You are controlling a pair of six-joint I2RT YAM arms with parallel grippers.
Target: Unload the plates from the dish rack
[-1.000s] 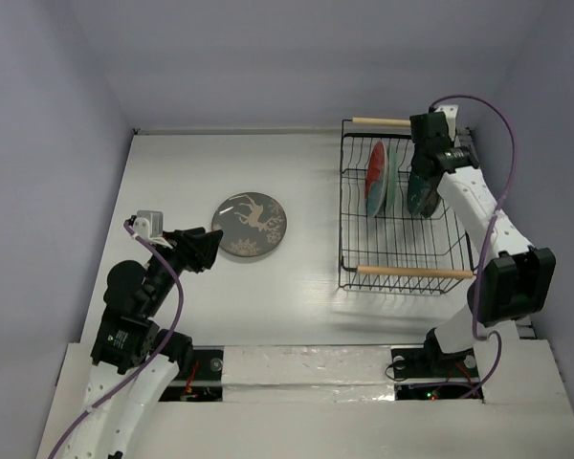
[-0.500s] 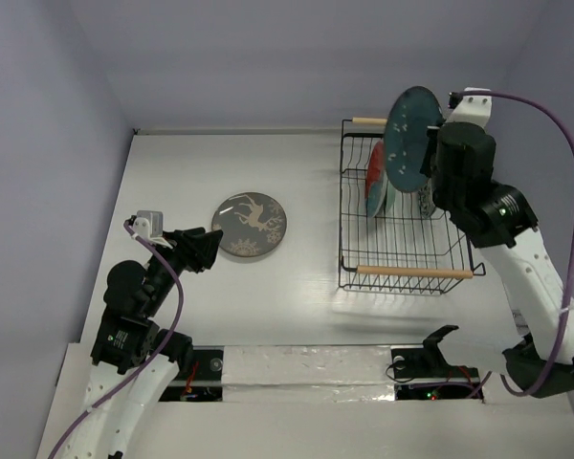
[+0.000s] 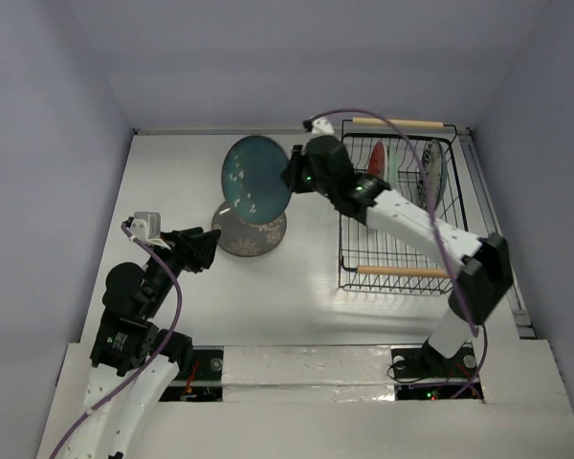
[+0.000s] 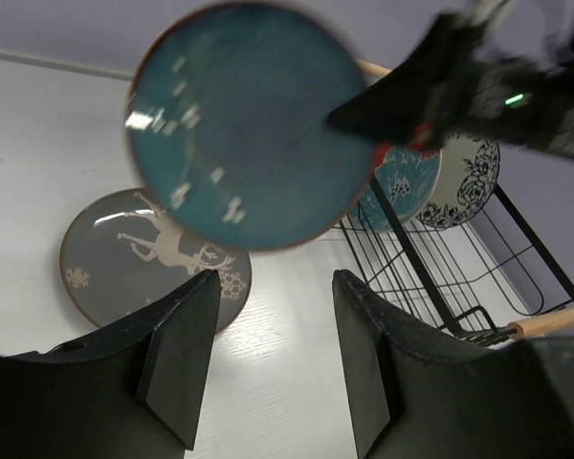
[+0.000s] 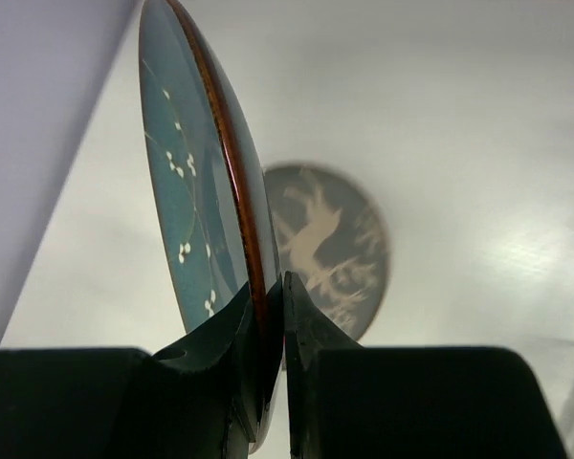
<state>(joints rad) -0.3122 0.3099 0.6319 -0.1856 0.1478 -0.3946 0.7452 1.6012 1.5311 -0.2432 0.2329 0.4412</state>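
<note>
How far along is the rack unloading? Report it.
Done: the deer plate lies flat on the table. In hand: the right gripper clamps the teal plate on edge above it. Left: the red plate, the pale plate and the floral plate stand in the dish rack.

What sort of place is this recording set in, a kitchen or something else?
Probably a lab test cell, not a kitchen: bare walls box in a white table, with only a dish rack and deer plate as props.

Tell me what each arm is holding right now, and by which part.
The right end effector pinches the teal plate by its rim, one finger on each face. The left end effector is open and holds nothing.
</note>
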